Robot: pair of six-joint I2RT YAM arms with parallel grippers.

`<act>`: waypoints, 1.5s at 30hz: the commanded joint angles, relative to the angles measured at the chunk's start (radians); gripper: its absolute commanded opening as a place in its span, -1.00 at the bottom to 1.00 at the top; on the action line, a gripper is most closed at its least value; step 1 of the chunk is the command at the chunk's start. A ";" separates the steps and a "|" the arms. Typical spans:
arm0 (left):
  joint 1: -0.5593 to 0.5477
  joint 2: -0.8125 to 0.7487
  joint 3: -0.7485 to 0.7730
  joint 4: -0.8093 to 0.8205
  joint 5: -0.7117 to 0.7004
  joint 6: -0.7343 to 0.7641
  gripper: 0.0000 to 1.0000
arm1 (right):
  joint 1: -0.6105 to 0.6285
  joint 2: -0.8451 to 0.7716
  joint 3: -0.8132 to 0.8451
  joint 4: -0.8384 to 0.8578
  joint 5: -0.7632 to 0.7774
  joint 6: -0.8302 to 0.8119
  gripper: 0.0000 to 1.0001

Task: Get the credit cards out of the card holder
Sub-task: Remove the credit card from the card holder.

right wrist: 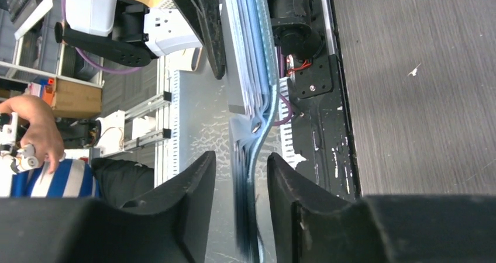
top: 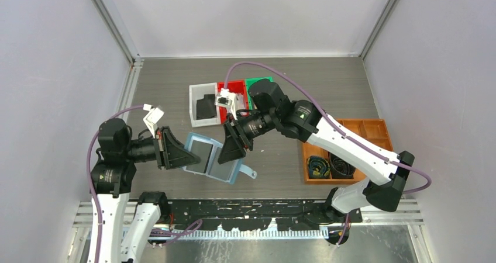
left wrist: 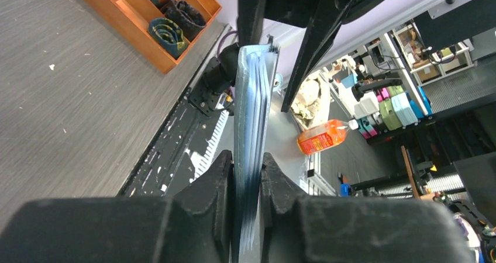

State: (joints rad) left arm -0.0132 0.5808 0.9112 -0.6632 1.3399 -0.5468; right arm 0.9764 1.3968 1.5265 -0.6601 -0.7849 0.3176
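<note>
The blue card holder (top: 212, 158) hangs open above the table between my two grippers, its snap tab (top: 250, 172) pointing right. Grey cards (top: 202, 153) sit in its slots. My left gripper (top: 186, 156) is shut on the holder's left edge; in the left wrist view (left wrist: 247, 163) both jaws press on the layered blue edge (left wrist: 254, 99). My right gripper (top: 231, 149) is open; in the right wrist view (right wrist: 241, 163) its jaws straddle the holder's right edge (right wrist: 251, 58) with a gap on each side.
A white bin (top: 196, 118) holding a flat black piece (top: 206, 106), a red bin (top: 234, 87) and a green bin (top: 257, 83) stand behind the holder. An orange tray (top: 374, 128) with rolled-up cloth strips sits at the right. A black rail runs along the near edge.
</note>
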 commanded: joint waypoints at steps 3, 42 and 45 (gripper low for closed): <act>0.002 -0.013 0.029 0.052 -0.014 -0.011 -0.86 | -0.013 -0.030 0.035 0.026 0.086 -0.028 0.23; 0.003 -0.013 0.009 0.185 -0.217 -0.239 -1.00 | 0.027 -0.022 -0.304 0.615 0.339 0.537 -0.07; 0.002 -0.026 -0.017 0.267 -0.164 -0.309 -0.96 | 0.034 -0.011 -0.298 0.643 0.346 0.551 -0.13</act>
State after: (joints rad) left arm -0.0109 0.5762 0.8997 -0.5930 1.0218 -0.7212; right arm 1.0039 1.3575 1.2098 -0.0685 -0.5011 0.8757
